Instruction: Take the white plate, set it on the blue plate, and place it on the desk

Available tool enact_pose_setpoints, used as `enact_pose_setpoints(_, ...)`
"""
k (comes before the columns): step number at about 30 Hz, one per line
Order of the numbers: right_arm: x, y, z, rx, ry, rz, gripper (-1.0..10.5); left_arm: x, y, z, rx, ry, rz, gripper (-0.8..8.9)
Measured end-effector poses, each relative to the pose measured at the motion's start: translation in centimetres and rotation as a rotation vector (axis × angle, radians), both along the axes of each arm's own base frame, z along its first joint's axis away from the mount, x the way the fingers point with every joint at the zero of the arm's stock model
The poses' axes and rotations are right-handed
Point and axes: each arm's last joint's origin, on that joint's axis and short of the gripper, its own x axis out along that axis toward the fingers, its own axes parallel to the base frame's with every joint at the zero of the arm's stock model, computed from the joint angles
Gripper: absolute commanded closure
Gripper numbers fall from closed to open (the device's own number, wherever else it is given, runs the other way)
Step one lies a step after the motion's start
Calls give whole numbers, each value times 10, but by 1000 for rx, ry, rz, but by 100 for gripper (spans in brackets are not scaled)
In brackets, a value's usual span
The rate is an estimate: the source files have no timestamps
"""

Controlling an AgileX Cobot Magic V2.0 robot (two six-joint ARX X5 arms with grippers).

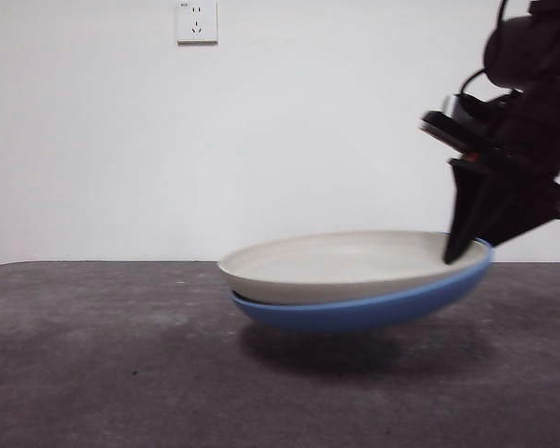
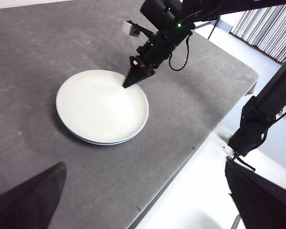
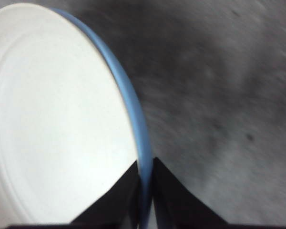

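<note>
Stacked plates held above the desk (image 1: 93,373): the white plate (image 1: 341,266) nests concave side up in the blue plate (image 1: 373,313), and the pair tilts, its right edge raised and its left edge lower, apparently clear of the tabletop with a shadow beneath. The right gripper (image 1: 467,247) pinches the blue plate's right rim, one jaw inside the stack and one outside. The left gripper (image 2: 143,210) waits well apart, jaws spread wide.
</note>
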Motion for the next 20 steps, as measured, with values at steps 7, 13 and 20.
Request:
enact_pose_setpoints(7,2,20,1,46,-18,7,935,0,0,0,10,-18,-9,280)
enact_pose_setpoints(13,7,35,-12,84,20,23,935,0,0,0,22,-38,-18,280)
enact_pose_setpoints(20,15,46,-37,72,101,34,935,0,0,1,21,-46,-20,280)
